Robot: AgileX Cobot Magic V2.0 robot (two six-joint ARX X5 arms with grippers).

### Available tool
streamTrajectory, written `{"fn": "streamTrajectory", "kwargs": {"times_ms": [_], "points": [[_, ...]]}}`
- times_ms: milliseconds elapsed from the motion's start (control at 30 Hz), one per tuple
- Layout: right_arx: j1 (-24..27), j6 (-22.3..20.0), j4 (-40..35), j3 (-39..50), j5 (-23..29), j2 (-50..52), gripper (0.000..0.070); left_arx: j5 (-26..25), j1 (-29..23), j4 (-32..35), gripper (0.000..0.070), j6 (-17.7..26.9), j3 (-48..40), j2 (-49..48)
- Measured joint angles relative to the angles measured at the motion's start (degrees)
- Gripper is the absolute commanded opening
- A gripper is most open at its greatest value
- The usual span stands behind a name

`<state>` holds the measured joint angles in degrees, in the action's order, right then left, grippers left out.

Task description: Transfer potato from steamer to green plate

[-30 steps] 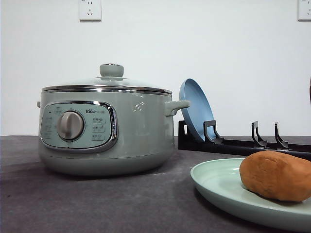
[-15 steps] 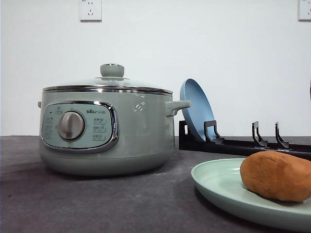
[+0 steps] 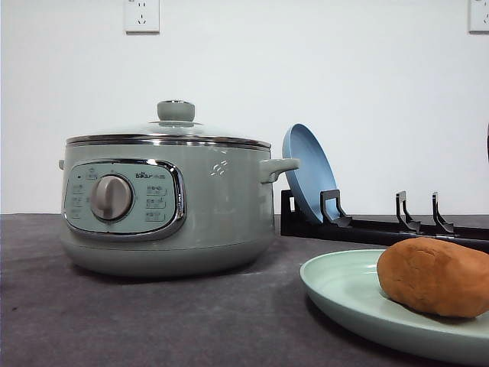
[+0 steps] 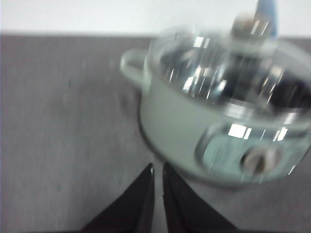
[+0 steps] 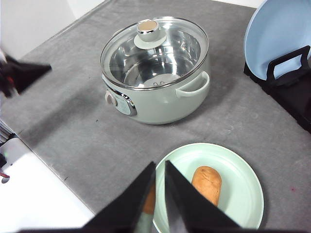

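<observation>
Seen from the front, the potato (image 3: 435, 277) lies on the green plate (image 3: 344, 294) at the right front corner of the desk (image 3: 153, 321), while the steamer (image 3: 168, 206) stands left of the plate, its glass lid (image 3: 172, 126) on and its dial (image 3: 111, 198) facing forward. Behind them, near the desk's back edge, a blue plate (image 3: 306, 172) leans upright in a black rack (image 3: 382, 225), and two sockets (image 3: 142, 14) sit high on the white wall. In the blurred left wrist view, the left gripper (image 4: 156, 177) hangs over bare grey desk just beside the steamer (image 4: 218, 111), its dark fingers (image 4: 141, 194) nearly touching, with only a thin slit between them and nothing held. In the right wrist view, the right gripper (image 5: 159, 174) hovers above the near rim of the green plate (image 5: 243, 194), its fingers (image 5: 182, 199) drawn narrow and empty; the potato (image 5: 206, 183) rests near the plate's middle, the lidded steamer (image 5: 155, 73) stands apart beyond it, its pot bare under the glass, and the blue plate (image 5: 279, 36) stands in its rack (image 5: 286, 82) at the desk's far corner.
</observation>
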<state>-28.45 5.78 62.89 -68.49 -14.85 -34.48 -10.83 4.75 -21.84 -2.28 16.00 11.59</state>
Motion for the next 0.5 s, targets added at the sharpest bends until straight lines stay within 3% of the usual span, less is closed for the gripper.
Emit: {"fn": "streamTrajectory", "kwargs": {"times_ms": [200,333,500], "points": [[0.00,0.00,0.00,0.00,0.00,0.00,0.0023,0.50,-0.61,-0.09,0.0026,-0.10,-7.79,-5.18],[0.00,0.00,0.00,0.00,0.02,0.00,0.0023,3.58,-1.47,0.22,0.0026,-0.20,-10.06,-7.37],[0.00,0.00,0.00,0.00,0.00,0.00,0.0023,6.42,-2.56,7.07,0.0026,-0.20,-12.52,-9.78]]}}
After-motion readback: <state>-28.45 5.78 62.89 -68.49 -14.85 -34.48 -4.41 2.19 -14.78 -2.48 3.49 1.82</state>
